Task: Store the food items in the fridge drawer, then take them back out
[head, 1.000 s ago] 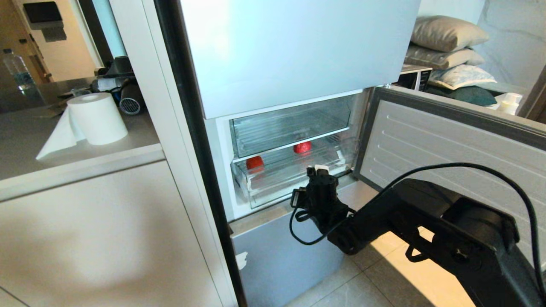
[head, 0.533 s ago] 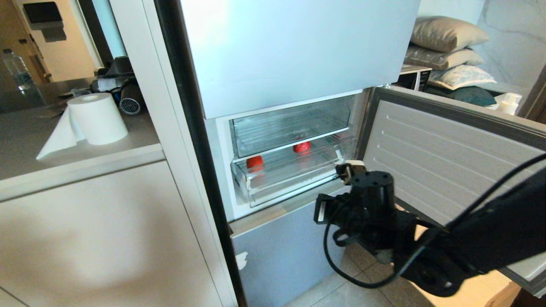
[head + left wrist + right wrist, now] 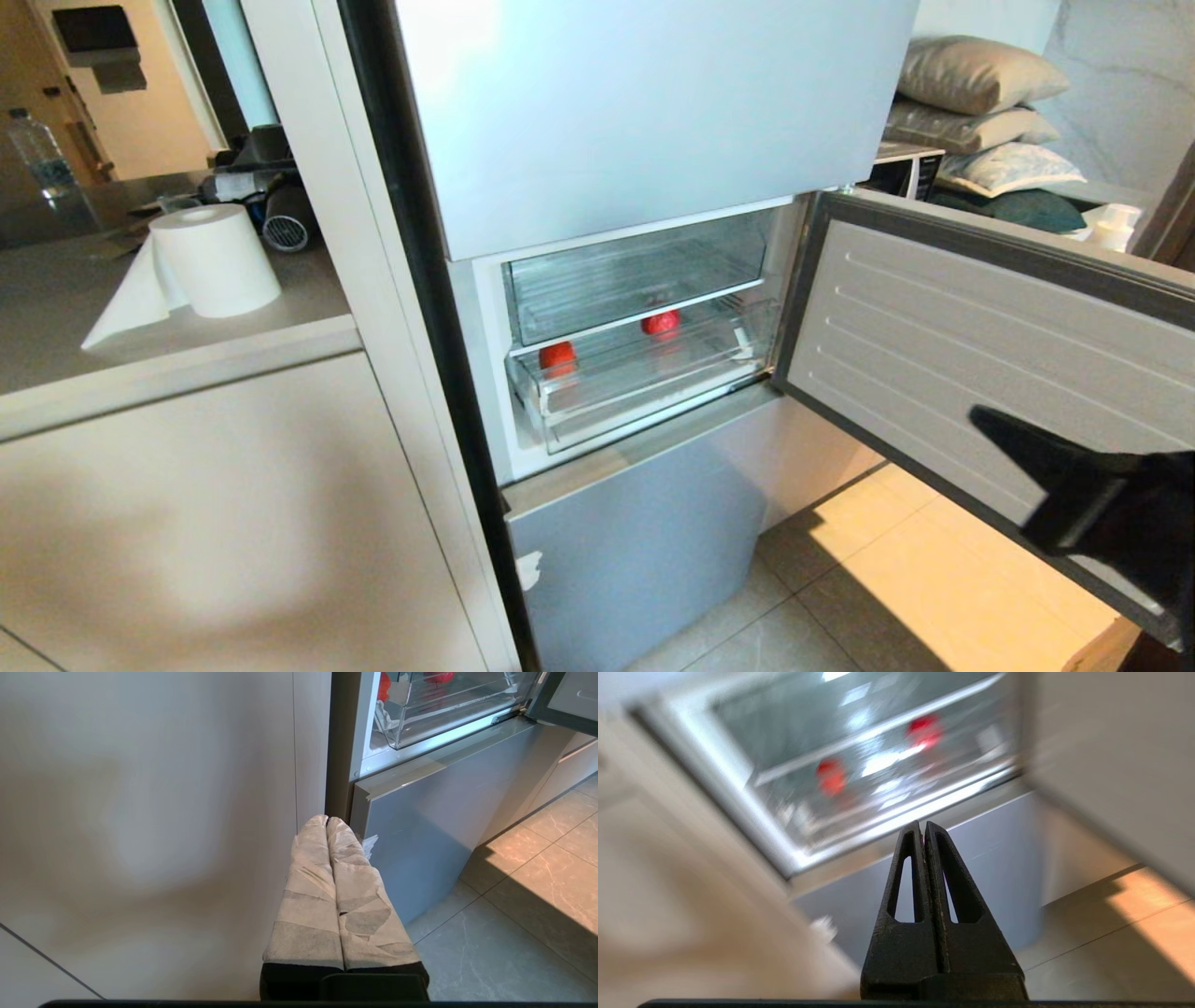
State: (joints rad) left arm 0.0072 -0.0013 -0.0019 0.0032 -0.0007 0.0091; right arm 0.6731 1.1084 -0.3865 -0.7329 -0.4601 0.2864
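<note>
We see the fridge drawer (image 3: 644, 387) sitting partly pulled out under the similar clear bin (image 3: 635, 275) above it. Two red food items lie on its ribbed floor: one (image 3: 557, 356) close behind the clear front lip on the side toward the cabinet, the other (image 3: 660, 322) farther back and nearer the open fridge door (image 3: 934, 317).

Our right tool (image 3: 924, 830) is clenched, its two black fingers pressed flat together with nothing between them. It hangs in open air in front of the fridge, well apart from the drawer. Ahead of its tips and higher up we see both red lumps through the clear plastic, one to the left of the tool's line and the other on it, blurred in the right wrist view. Directly beyond the tips is the pale silvery-blue lower front (image 3: 999, 868); the open door stands off to the tool's right. In the head view only a dark piece of the right arm (image 3: 1102, 509) shows at the lower right, in front of the door.

Our left tool (image 3: 327, 823) is also clenched and empty, its white-wrapped fingers (image 3: 308, 896) closed on each other. It is low beside the cabinet panel (image 3: 140, 835), pointing at the seam where the cabinet meets the fridge. The drawer is above and to the right of its tips.

A paper roll (image 3: 210, 257) stands on the counter (image 3: 56, 327), far off to the left of both tools.
</note>
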